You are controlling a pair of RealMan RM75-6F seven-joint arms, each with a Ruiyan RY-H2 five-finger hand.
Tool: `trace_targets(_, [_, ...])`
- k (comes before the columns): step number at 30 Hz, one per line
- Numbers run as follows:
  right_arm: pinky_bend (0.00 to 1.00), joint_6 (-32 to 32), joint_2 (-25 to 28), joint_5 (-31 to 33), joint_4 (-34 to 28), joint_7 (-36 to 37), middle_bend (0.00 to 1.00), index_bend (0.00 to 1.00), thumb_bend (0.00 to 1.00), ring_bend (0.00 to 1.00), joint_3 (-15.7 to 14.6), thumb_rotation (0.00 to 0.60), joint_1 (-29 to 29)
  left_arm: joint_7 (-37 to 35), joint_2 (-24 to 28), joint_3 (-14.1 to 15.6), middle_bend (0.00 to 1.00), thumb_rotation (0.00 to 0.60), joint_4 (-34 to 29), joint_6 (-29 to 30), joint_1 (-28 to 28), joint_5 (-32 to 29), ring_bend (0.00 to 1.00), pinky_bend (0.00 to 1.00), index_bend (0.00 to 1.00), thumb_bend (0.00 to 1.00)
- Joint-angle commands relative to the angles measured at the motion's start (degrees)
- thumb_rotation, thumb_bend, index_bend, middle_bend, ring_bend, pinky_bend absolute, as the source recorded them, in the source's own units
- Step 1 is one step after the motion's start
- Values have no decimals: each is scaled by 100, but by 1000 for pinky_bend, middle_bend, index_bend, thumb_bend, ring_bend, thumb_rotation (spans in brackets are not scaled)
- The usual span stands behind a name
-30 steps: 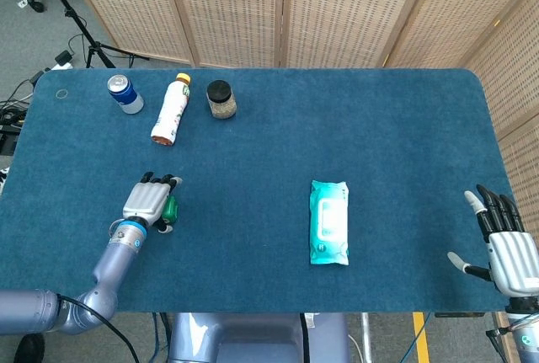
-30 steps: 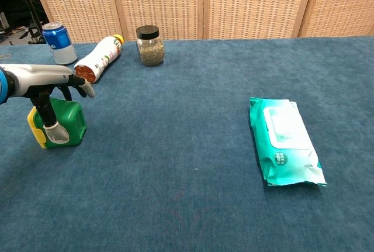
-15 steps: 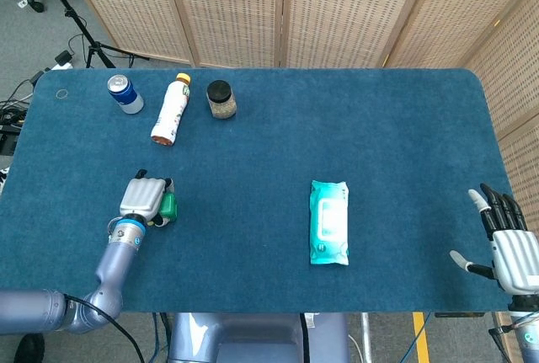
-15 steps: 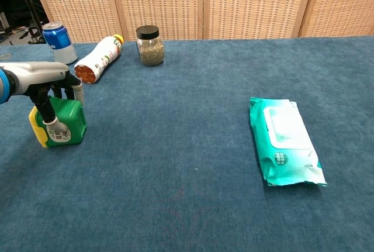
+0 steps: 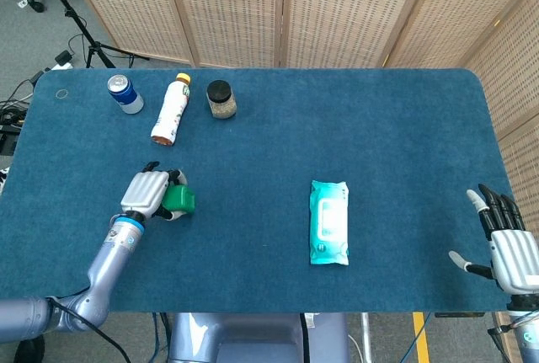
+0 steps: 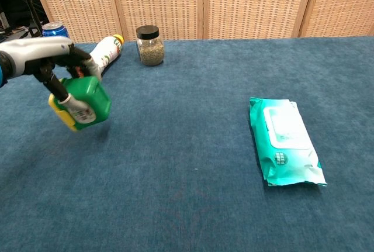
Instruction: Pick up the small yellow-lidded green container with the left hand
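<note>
Above the table (image 6: 193, 164), the left hand (image 6: 55, 65) grips the green container (image 6: 86, 101), lifted and tilted.
Its fingers (image 6: 89, 65) curl over the container's top while the thumb presses a side face; the yellow lid (image 6: 61, 113) points down and to the left, clear of the blue cloth. In the head view the right hand (image 5: 509, 245) hovers above the table's far right edge, fingers apart and holding nothing. A wipes pack (image 6: 284, 141) lies flat, well apart from both hands; a can (image 5: 125, 93), a lying bottle (image 5: 171, 109) and a jar (image 5: 221, 99) stand at the rear left.
</note>
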Motion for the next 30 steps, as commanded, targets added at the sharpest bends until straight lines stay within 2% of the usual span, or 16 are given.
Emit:
trace_targets(1, [0, -6, -10, -5, -3, -22, 0, 0, 0, 0, -8, 600, 1, -3059, 68, -226, 547, 600, 570, -534, 826, 2152, 431, 114, 548, 286])
trace_targets(5, [0, -22, -22, -13, -6, -55, 0, 0, 0, 0, -22, 600, 5, -5034, -221, -296, 551, 600, 1095, -540, 1151, 2763, 431, 115, 555, 293])
trace_targets(10, [0, -52, -35, -7, -8, -89, 0, 0, 0, 0, -35, 600, 11, -6318, -603, -186, 559, 600, 1917, -694, 1268, 3186, 431, 115, 560, 306])
trace_targets(16, [0, -50, -35, 9, -6, -84, 0, 0, 0, 0, -25, 600, 12, -6787, -849, -41, 559, 600, 2421, -896, 1237, 3464, 430, 115, 560, 333])
trace_targets(24, [0, -63, -31, 34, 6, -63, 0, 0, 0, 0, -19, 600, 13, -6641, -1088, 52, 550, 600, 2783, -876, 1270, 3559, 416, 114, 560, 329])
trace_targets(25, [0, -60, -30, 33, 5, -61, 0, 0, 0, 0, -19, 600, 12, -6594, -1098, 67, 508, 600, 2807, -877, 1273, 3568, 375, 106, 555, 322])
trace_targets(27, [0, -52, -26, 25, -1, -55, 0, 0, 0, 0, -21, 600, 9, -6457, -1092, 127, 324, 600, 2839, -909, 1272, 3609, 218, 60, 484, 298])
trace_targets(28, [0, -43, -26, 25, -3, -56, 0, 0, 0, 0, -18, 600, 6, -6354, -1043, 198, 179, 600, 2834, -951, 1257, 3688, 109, 27, 401, 273])
trace_targets(30, [0, -31, -28, 18, -7, -66, 0, 0, 0, 0, -20, 600, 1, -6141, -966, 265, 26, 600, 2823, -940, 1257, 3769, 9, 0, 244, 231])
